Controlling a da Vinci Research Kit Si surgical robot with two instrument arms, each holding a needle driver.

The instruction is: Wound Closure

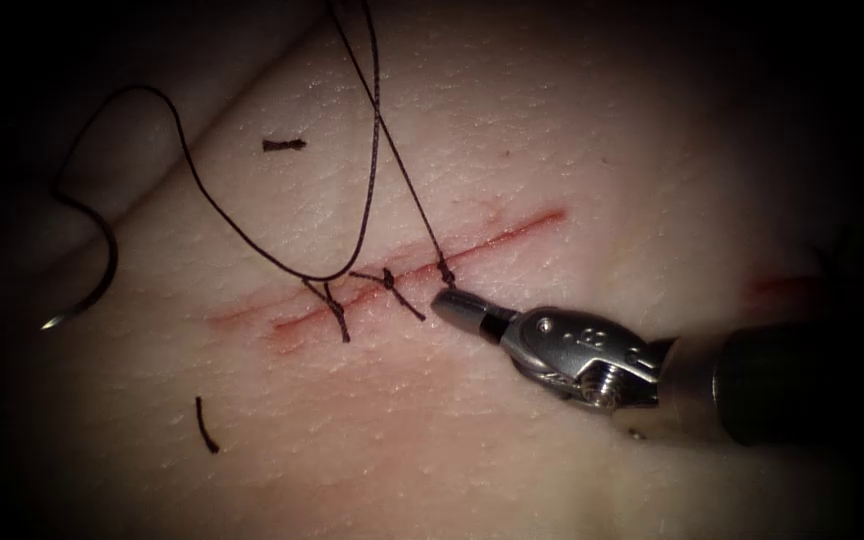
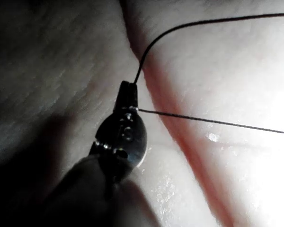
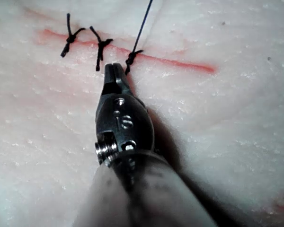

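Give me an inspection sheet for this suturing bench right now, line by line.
Surface: tissue, pale, with a red cut running diagonally.
Job's things: three knots on the cut, the rightmost with thread rising from it. Needle lies on the tissue left of the cut, not in it, held by neither tool.
Clutter: cut thread ends, one above the cut, one below; red fluid along the cut.
Grippers: right tool shut, holding nothing, its tip beside the rightmost knot. Left tool shut on the thread.
Cables: nothing seen.
Surroundings: dark, nothing seen.
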